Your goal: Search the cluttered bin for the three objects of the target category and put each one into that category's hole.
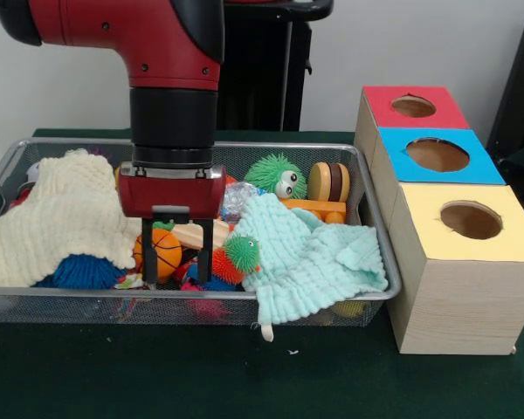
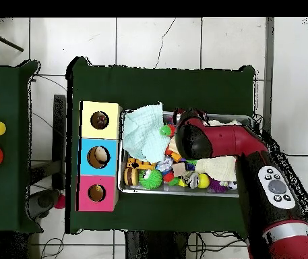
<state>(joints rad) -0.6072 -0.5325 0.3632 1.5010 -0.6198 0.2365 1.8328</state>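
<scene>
A wire mesh bin (image 1: pixel 70 297) holds a heap of toys and cloths. My gripper (image 1: pixel 177 272) hangs low over its middle, open, its black fingers (image 1: pixel 148 253) standing wide apart among the toys. A small orange basketball (image 1: pixel 166 251) lies by the left finger, with a wooden piece (image 1: pixel 192 232) behind it and a spiky orange-and-green ball (image 1: pixel 236 257) just right of the right finger. Nothing is held. From overhead the red arm (image 2: pixel 203 138) covers the gripper. A wooden box to the right has a red hole (image 1: pixel 413 106), a blue hole (image 1: pixel 437 154) and a yellow hole (image 1: pixel 471 220).
A cream knitted cloth (image 1: pixel 57 223) covers the bin's left part, over a blue spiky ball (image 1: pixel 83 272). A mint cloth (image 1: pixel 310 253) drapes over the front right rim. A green fuzzy ball with eyes (image 1: pixel 275 175) and a wooden wheeled toy (image 1: pixel 329 188) lie at the back.
</scene>
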